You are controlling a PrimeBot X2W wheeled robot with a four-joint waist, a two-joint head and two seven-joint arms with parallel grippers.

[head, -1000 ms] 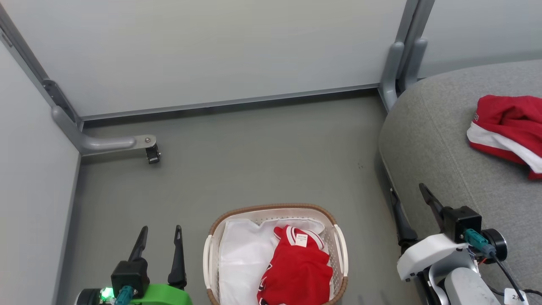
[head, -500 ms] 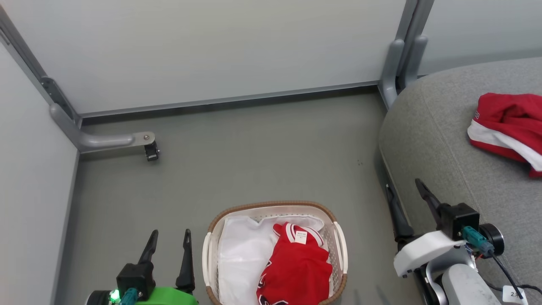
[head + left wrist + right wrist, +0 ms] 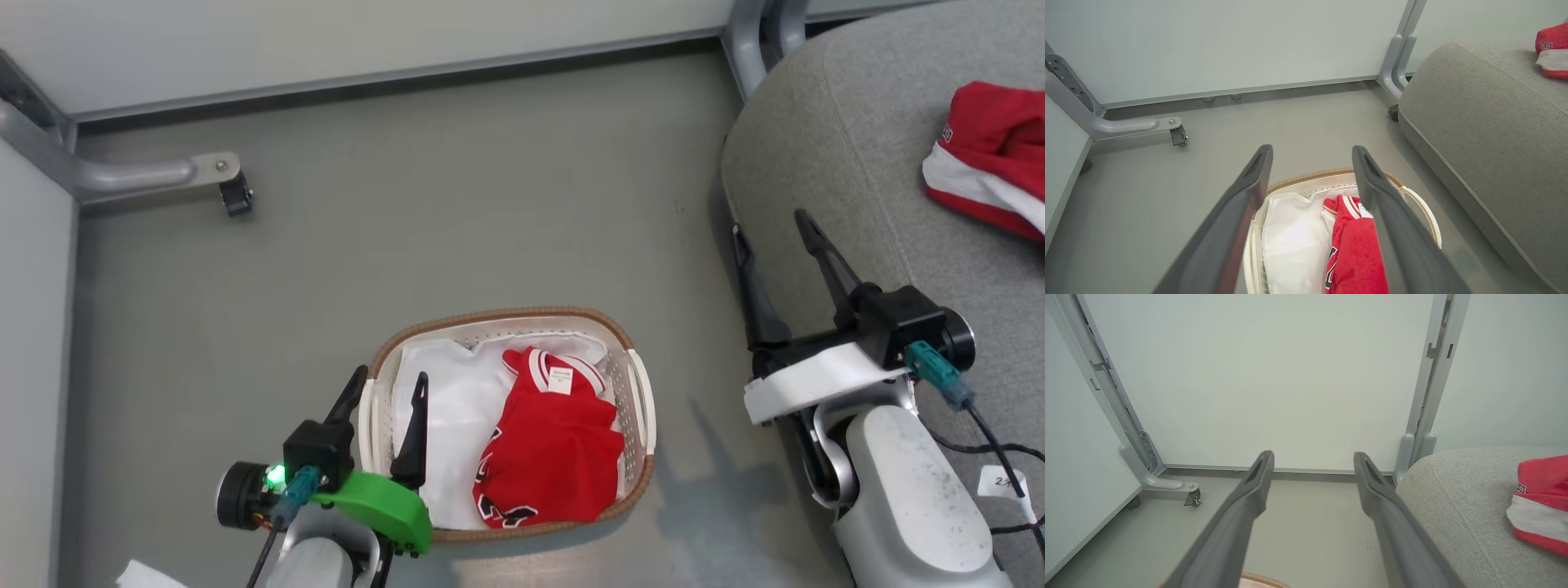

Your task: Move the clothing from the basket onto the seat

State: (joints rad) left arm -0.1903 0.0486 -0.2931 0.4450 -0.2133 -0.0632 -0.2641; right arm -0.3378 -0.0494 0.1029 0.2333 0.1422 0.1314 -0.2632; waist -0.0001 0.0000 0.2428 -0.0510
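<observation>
Two dark fingers of the left hand point(image 3: 390, 376) stand wide apart with nothing between them. In the head view they reach over the left end of the basket point(image 3: 506, 314), one finger by its white side handle and the other above the white sheet point(image 3: 441, 425) lining the left half. The left wrist view looks down between those fingers into the basket, with the fingertips showing against the floor beyond the far rim.

Just right of the sheet, inside the basket, lies the collared red garment point(image 3: 555, 441), crumpled, its red-and-white striped collar and white tag point(image 3: 562, 380) toward the far rim and dark lettering at its near edge. No finger touches it.

The right hand point(image 3: 769, 222) is also spread wide and empty. It is held off to the right of the basket, well apart from it, next to the rounded front edge of the seat point(image 3: 833, 147), with its fingers pointing toward the wall panel point(image 3: 1290, 375).

Farther right, on top of the grey seat, rests the second red garment point(image 3: 988, 155), bunched up with a white stripe along its lower edge.

The basket sits on the grey floor point(image 3: 457, 212). At the far left a grey frame leg point(image 3: 139, 173) ends in a small caster point(image 3: 235, 196).
</observation>
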